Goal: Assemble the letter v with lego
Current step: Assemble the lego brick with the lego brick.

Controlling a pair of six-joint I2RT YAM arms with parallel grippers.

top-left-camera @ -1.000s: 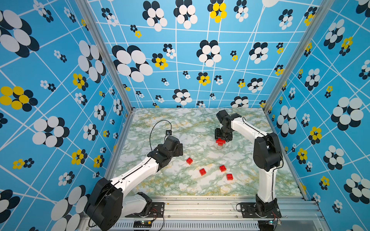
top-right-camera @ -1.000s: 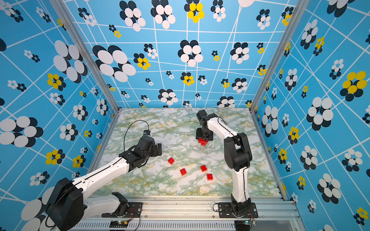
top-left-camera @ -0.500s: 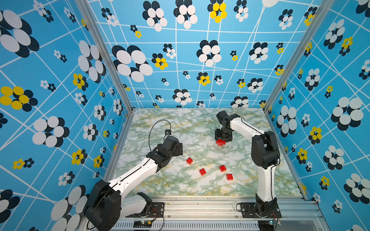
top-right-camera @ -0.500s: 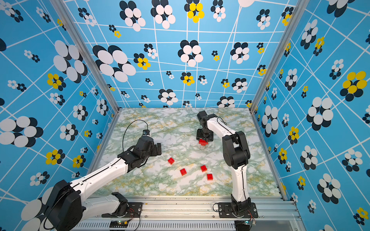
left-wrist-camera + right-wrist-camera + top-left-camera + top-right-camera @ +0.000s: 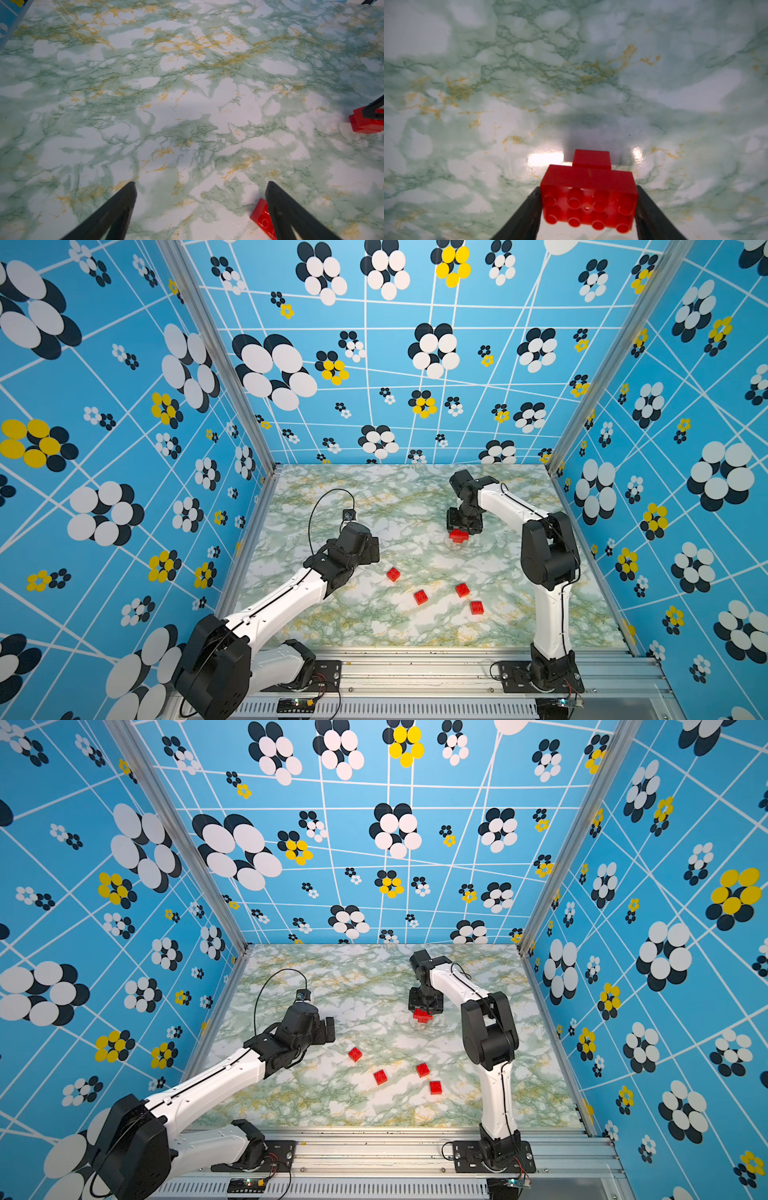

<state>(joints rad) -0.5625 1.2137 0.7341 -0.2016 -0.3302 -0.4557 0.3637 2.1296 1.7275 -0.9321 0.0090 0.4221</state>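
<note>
In both top views the right claw [image 5: 461, 530] reaches down at the far side of the marbled table [image 5: 332, 497] and is clamped on a long brick [image 5: 458, 536], red, right at the table surface. Whether it touches the surface I cannot tell. The left claw [image 5: 372, 549] hangs over the middle of the table, near but apart from the first of four loose bricks [image 5: 393, 574]. The other three [image 5: 421, 597], [image 5: 462, 590], [image 5: 477, 607] are scattered nearer the front rail, none touching another.

From the left wrist, the left claw [image 5: 201, 182] has its jaws spread wide with nothing between them but bare table [image 5: 187, 116]. One of the loose bricks [image 5: 262, 218] peeks out from behind a finger [image 5: 286, 214], lying flat. Off at the edge sits the long brick [image 5: 363, 124].

From the right wrist, the right claw [image 5: 588, 190] pinches the long brick [image 5: 589, 199] by its two short ends, eight studs facing the camera. A small brick [image 5: 591, 159] sits against its far face, centred.
</note>
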